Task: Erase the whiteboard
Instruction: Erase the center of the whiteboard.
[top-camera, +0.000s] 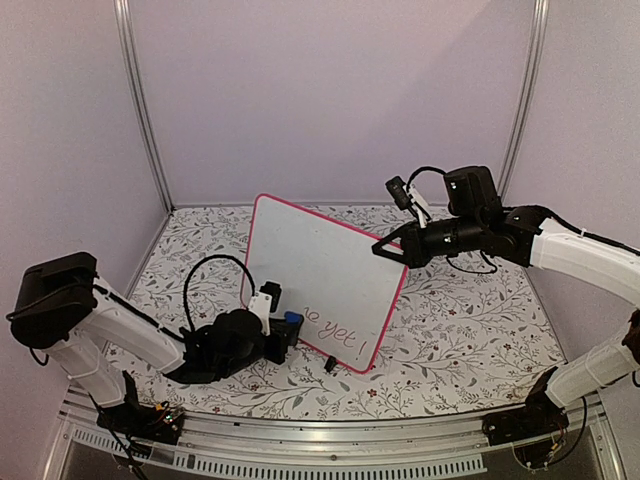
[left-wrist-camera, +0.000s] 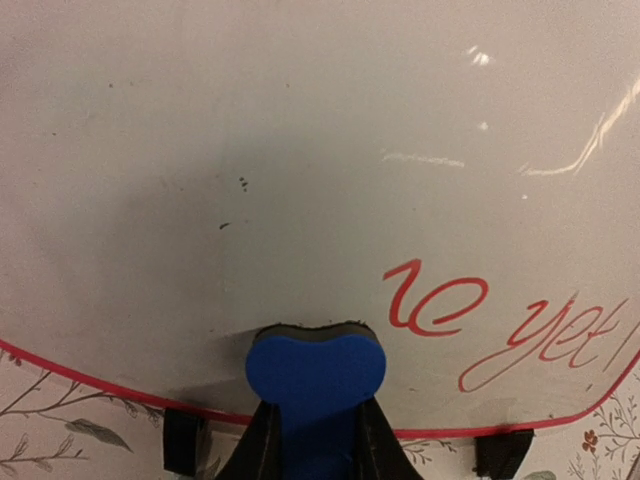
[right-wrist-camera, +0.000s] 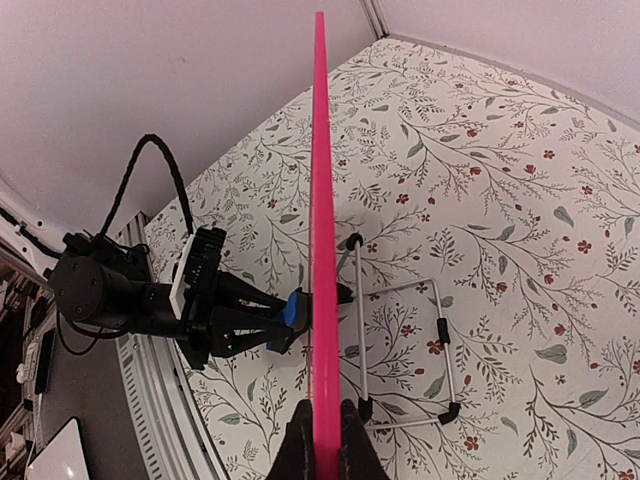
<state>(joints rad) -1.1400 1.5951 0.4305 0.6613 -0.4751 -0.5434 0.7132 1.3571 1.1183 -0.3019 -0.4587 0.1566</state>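
Red cursive on the whiteboard (top-camera: 320, 270): the writing (left-wrist-camera: 520, 335) ends in "yet!", and before it come two looped letters I read as "ne" or "re". I can't settle which. No brand or label shows anywhere.

The board stands upright on its long lower edge on the floral table (top-camera: 470, 330). Its long axis runs from the back left toward the front right, and its written face is turned to my left arm. From my right wrist it is edge-on, just a thin pink line.

My right gripper (right-wrist-camera: 325, 440) is clamped on the board's frame at the upper right corner. My left gripper (left-wrist-camera: 316, 415) is clenched on the blue eraser (left-wrist-camera: 315, 365), whose felt end presses the board low down, just above the bottom frame and left of the writing.

Two black feet (left-wrist-camera: 183, 443) show under the lower edge. A wire prop (right-wrist-camera: 400, 350) lies on the table behind the board. Bare white board spreads above and left of the eraser, and patterned tabletop shows on either side.
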